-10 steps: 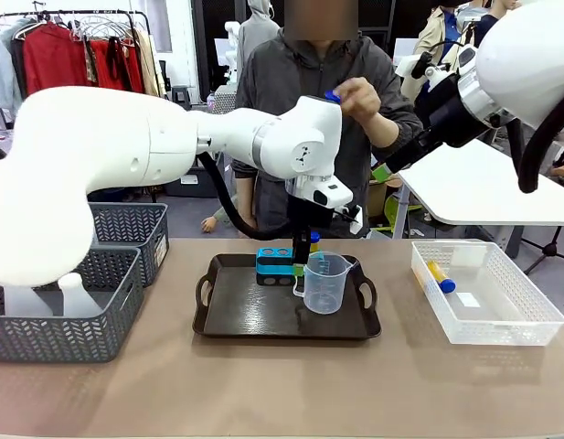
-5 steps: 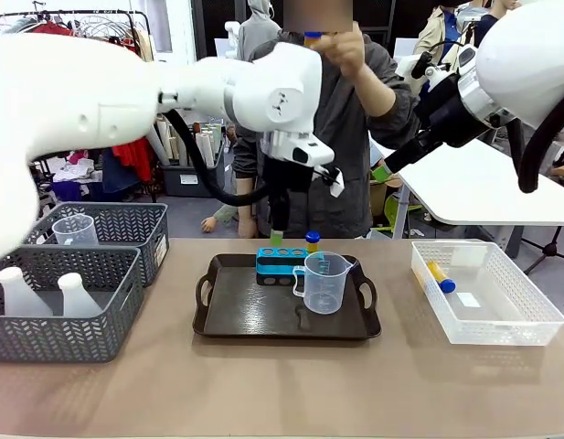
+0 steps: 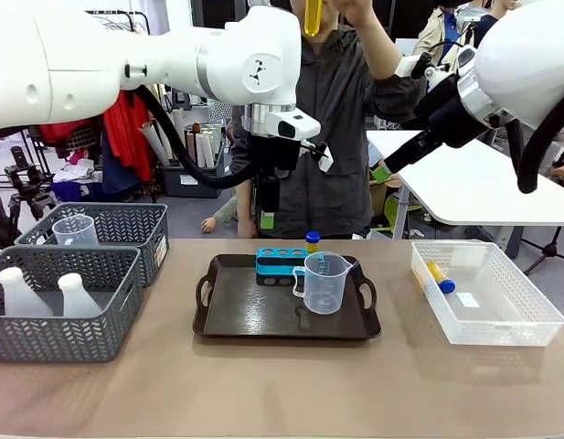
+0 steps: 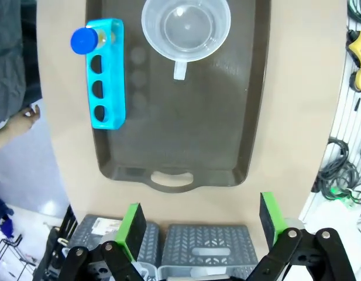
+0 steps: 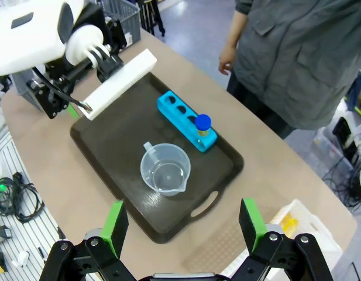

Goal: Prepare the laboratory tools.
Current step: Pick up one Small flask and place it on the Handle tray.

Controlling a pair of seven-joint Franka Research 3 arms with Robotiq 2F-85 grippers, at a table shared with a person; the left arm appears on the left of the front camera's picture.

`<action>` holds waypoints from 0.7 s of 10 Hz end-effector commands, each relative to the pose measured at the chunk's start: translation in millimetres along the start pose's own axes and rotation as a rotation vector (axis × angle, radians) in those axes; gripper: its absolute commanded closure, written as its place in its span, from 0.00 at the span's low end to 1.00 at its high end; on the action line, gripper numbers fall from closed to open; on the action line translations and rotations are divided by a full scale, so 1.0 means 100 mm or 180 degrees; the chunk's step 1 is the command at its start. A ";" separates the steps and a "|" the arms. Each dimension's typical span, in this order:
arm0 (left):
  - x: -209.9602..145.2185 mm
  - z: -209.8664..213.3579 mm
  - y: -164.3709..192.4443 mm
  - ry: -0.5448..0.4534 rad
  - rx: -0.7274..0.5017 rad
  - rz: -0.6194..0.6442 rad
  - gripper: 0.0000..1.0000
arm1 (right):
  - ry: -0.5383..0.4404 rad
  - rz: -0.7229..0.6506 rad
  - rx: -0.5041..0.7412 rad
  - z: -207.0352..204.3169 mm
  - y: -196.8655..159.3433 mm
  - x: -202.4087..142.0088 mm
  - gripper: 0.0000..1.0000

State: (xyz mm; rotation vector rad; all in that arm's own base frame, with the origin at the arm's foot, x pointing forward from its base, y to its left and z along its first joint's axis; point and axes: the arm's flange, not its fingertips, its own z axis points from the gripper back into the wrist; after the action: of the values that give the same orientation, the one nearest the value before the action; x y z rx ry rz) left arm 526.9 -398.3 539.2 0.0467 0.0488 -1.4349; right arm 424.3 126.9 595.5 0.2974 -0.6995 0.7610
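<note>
A blue holed tube rack stands at the back of the dark tray, with one yellow, blue-capped tube upright in its right end. The clear handled beaker stands just in front of it. My left gripper hangs open and empty, high above the tray's back left. From above, the left gripper looks down on the rack and beaker. My right gripper is open and empty, high to the right. The person's hand holds another yellow tube up high.
Two grey mesh baskets sit at the left; the front one holds two white conical flasks, the rear one a clear beaker. A white mesh basket at the right holds a yellow tube.
My left gripper has let go of the tube, left it standing in the rack, and risen up and to the left. The person's hand has lifted the other tube higher.
</note>
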 end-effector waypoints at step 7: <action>-0.70 0.46 -0.46 0.0024 0.0123 0.0810 0.00 | -0.0003 -0.0062 0.0015 0.02 0.01 0.02 0.00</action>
State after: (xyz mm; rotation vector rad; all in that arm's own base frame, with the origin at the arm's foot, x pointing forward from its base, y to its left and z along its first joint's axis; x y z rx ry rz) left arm 493.4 -354.6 593.2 0.0935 0.0278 -1.2803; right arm 424.4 126.8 595.5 0.2973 -0.6993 0.7608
